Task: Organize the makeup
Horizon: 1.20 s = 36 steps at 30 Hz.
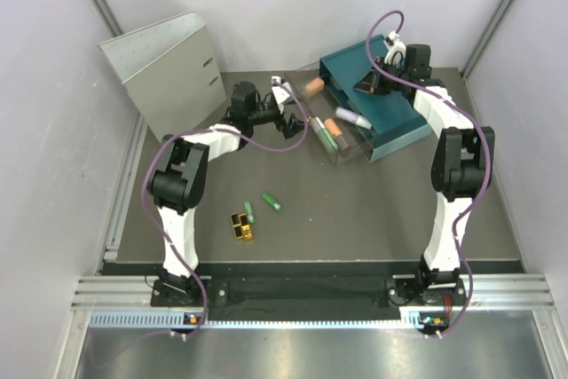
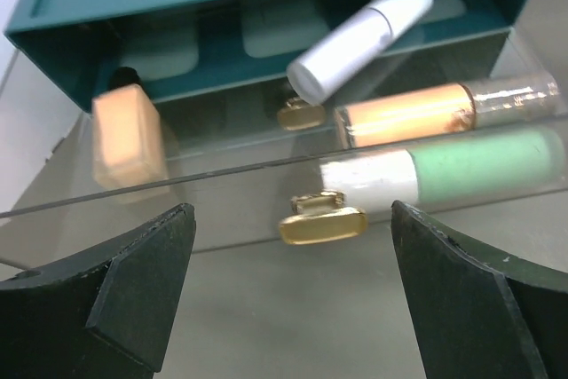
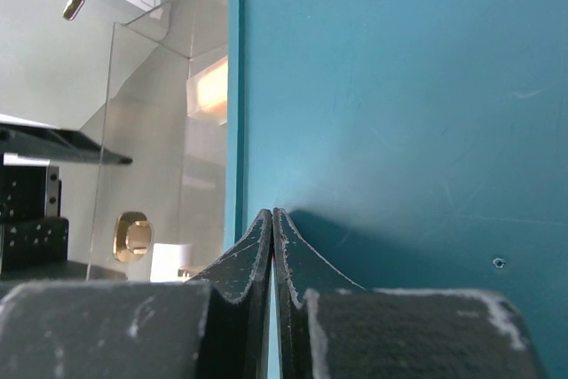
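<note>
Green tube [image 1: 272, 202] lies slantwise on the table [image 1: 373, 219], well back toward the bases from the empty, wide-open left gripper [image 2: 291, 219], farther still from the closed right gripper [image 3: 272, 217] at the teal box [image 3: 399, 86].

Two green tubes [image 1: 272, 202] and gold-black block [image 1: 241, 226] on table [image 1: 355, 210], three tubes [image 2: 408, 113] lying in clear drawer [image 2: 222, 206]

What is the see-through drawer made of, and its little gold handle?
The drawer looks like clear hard plastic, maybe acrylic: the green tube shows through it and its edges catch light. The gold handle looks like shiny metal or gold-coated plastic; the gloss can't settle which.
</note>
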Tool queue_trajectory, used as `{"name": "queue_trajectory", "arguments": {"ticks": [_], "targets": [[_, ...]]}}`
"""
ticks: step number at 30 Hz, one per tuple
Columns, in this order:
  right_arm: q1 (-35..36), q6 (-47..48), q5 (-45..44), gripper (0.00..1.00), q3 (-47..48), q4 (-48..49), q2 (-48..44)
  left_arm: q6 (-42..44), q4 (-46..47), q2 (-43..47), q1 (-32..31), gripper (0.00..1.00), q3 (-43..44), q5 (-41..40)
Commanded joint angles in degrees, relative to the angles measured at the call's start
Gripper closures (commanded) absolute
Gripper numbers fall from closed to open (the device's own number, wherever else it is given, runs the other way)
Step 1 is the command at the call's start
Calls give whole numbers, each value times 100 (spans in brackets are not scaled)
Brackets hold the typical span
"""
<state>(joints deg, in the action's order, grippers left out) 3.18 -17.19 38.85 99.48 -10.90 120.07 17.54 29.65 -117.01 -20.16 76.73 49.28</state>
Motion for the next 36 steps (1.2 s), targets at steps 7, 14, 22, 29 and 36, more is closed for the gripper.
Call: {"name": "queue_trajectory", "arguments": {"ticks": [7, 14, 22, 29, 36], "targets": [[-98, 365, -993, 100, -518, -1732, 869, -295, 190, -753, -339, 5, 1194, 118], [-107, 348, -993, 100, -518, -1732, 869, -418, 59, -1279, -646, 5, 1968, 91], [-107, 365, -985, 100, -535, -1732, 860, -488, 23, -1377, -972, 4, 2382, 56], [-116, 366, -906, 100, -561, -1723, 887, -541, -161, -1727, -1235, 4, 2899, -76], [-107, 374, -871, 100, -711, -1670, 790, -550, -626, -2369, -1306, 4, 4058, -305]]}}
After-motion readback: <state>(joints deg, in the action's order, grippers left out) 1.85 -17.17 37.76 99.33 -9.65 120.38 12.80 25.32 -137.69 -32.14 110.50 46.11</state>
